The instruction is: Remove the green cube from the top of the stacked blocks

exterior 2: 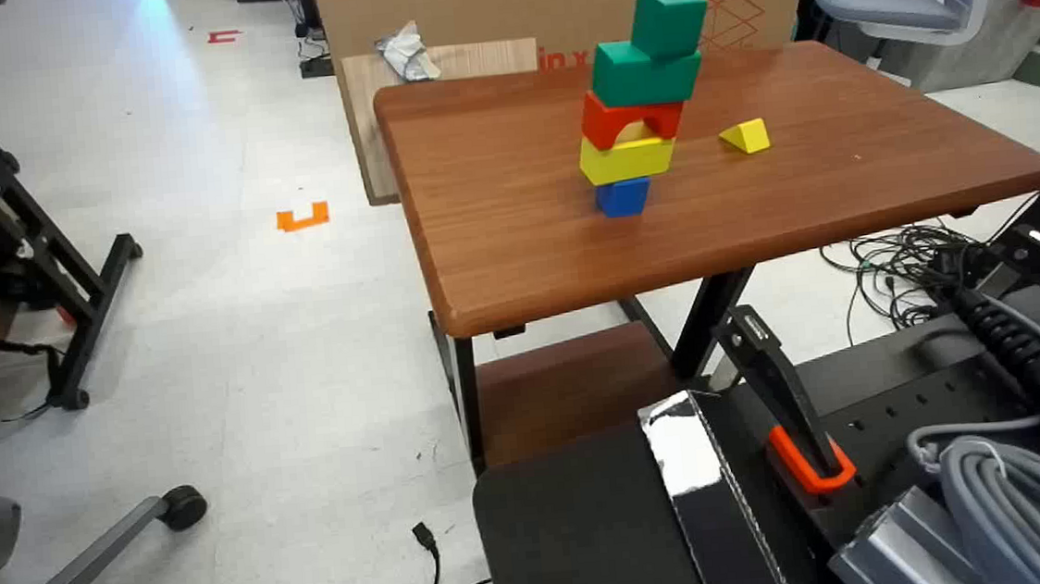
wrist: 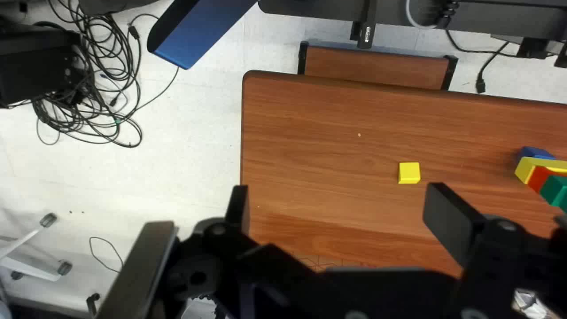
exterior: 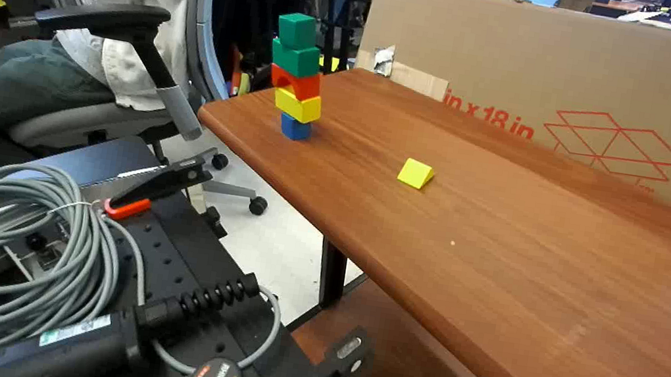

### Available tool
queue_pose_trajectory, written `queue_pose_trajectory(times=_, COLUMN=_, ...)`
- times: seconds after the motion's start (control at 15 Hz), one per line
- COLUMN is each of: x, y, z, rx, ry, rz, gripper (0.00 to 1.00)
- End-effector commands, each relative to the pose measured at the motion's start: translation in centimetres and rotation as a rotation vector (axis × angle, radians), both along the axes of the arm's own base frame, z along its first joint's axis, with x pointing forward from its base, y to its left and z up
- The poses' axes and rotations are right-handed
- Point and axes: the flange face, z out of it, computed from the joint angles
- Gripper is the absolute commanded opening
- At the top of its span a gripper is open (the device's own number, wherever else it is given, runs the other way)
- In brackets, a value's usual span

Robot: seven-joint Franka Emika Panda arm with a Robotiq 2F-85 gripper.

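Note:
The green cube [exterior: 296, 31] is the top block of the stacked blocks [exterior: 308, 87]; it also tops the column in an exterior view [exterior 2: 670, 22]. Below it are a wider green block, a red arch, a yellow block and a small blue block. The column stands upright, its blocks slightly offset. In the wrist view the stacked blocks [wrist: 526, 169] show at the right edge, cut off; I cannot tell there which green piece is the cube. My gripper [wrist: 339, 204] is open and empty above the table, to the left of the stack in the wrist view. Neither exterior view shows it.
A yellow wedge [exterior: 415, 174] lies on the brown table [exterior: 549, 273], also visible in the wrist view [wrist: 409, 173]. A cardboard sheet [exterior: 527, 64] stands along the table's back edge. A black bench with coiled cable [exterior: 90, 271] is in front. A person sits beyond the stack.

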Motion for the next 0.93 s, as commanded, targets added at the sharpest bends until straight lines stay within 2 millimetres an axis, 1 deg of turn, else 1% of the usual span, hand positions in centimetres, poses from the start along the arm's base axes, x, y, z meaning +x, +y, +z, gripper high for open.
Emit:
queue_pose_trajectory(times=0.0, x=0.01, y=0.01, z=0.08, rx=0.0, ry=0.001, rz=0.0, gripper=1.0)
queue_pose_trajectory(times=0.8, x=0.01, y=0.01, z=0.08, rx=0.0, ry=0.001, rz=0.0, gripper=1.0)
queue_pose_trajectory(times=0.87, x=0.27, y=0.61, z=-0.4, rx=-0.023, ry=0.0, rz=0.011, gripper=1.0)
